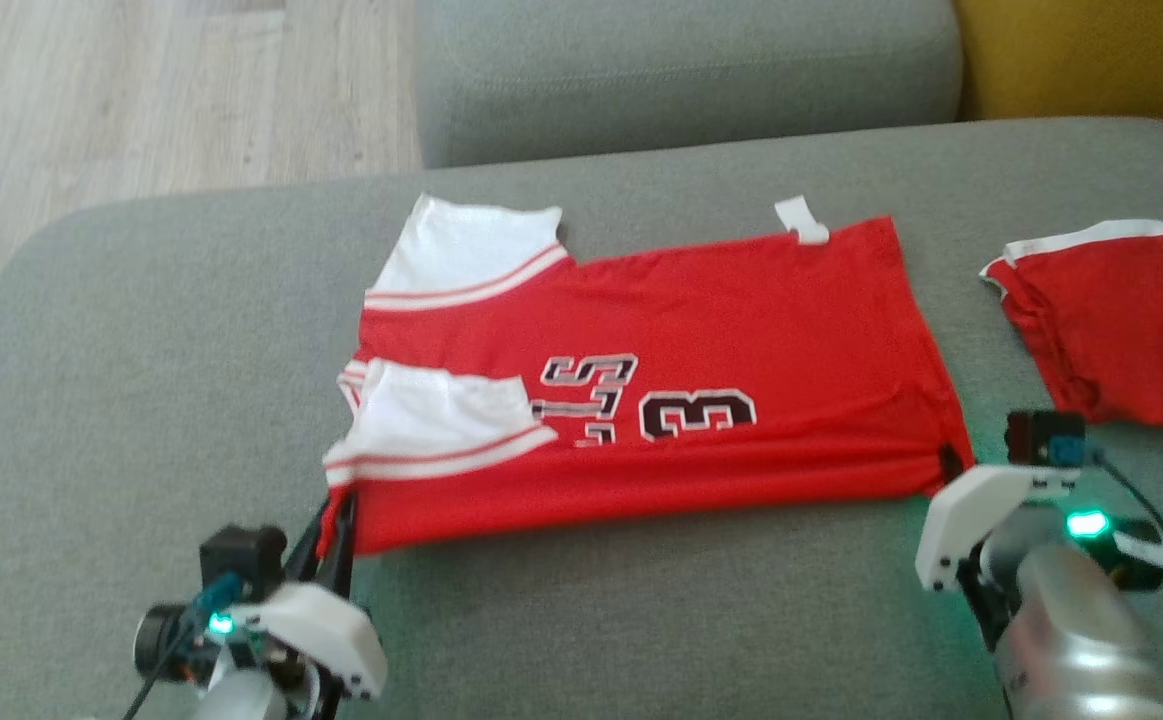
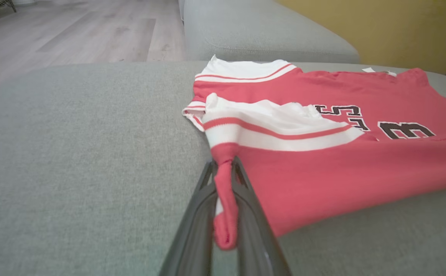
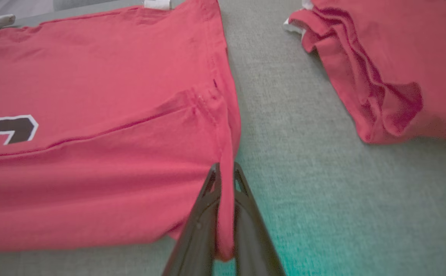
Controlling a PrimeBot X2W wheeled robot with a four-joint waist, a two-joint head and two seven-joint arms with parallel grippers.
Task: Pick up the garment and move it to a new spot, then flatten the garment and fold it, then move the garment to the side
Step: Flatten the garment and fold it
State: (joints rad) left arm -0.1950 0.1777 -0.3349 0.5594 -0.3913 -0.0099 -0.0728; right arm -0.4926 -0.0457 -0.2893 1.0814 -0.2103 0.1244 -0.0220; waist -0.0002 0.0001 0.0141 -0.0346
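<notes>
The garment (image 1: 701, 350) is a red jersey with white sleeves and black numerals, lying on a grey sofa seat (image 1: 141, 380) with its near side folded over. My left gripper (image 1: 336, 520) is shut on the jersey's near left corner below a white sleeve; in the left wrist view a pinch of red cloth (image 2: 224, 191) runs between its fingers (image 2: 196, 214). My right gripper (image 1: 949, 465) is shut on the near right hem corner, and red fabric (image 3: 226, 199) is clamped between its fingers (image 3: 199, 226).
A second red piece of clothing with white trim (image 1: 1111, 320) lies bunched on the seat to the right, close to my right arm. The sofa backrest (image 1: 681, 70) rises behind, with wooden floor (image 1: 141, 90) at the far left and a yellow wall (image 1: 1091, 55) at the far right.
</notes>
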